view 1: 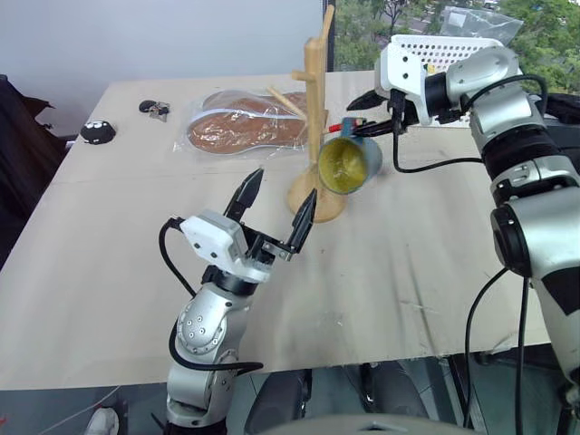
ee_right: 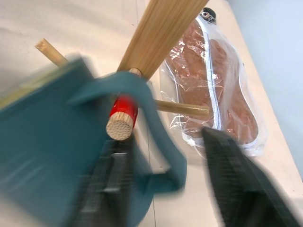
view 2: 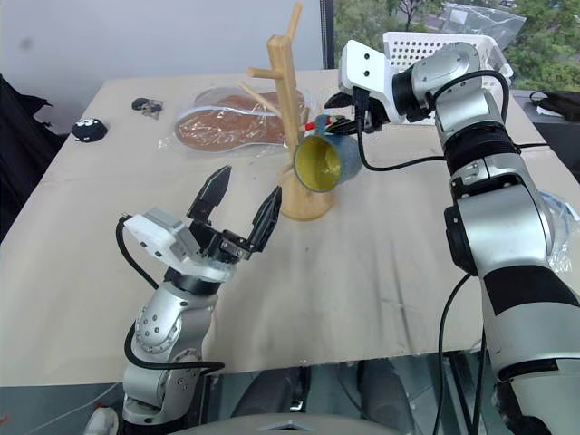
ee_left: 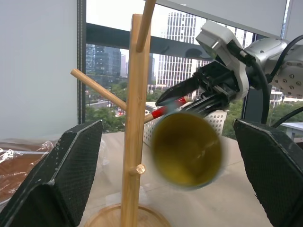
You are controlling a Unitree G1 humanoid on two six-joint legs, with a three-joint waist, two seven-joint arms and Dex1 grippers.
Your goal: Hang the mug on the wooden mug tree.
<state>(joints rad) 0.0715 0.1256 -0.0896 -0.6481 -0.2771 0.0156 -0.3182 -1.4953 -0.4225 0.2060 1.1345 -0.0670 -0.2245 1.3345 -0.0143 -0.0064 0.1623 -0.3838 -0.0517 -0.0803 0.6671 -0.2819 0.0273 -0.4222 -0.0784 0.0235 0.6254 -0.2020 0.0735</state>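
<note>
Mug (view 1: 349, 163) hangs by its handle on the tree's (view 1: 317, 109) red-tipped peg, right gripper (view 1: 379, 111) partly open, left gripper (view 1: 276, 201) wide; ceramic, probably brittle n slick, so grab the handle.

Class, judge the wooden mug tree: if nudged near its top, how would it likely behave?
The wooden mug tree looks stiff but probably tippy: tall thin post, small round base. The mug hanging on one side may pull it that way.
</note>
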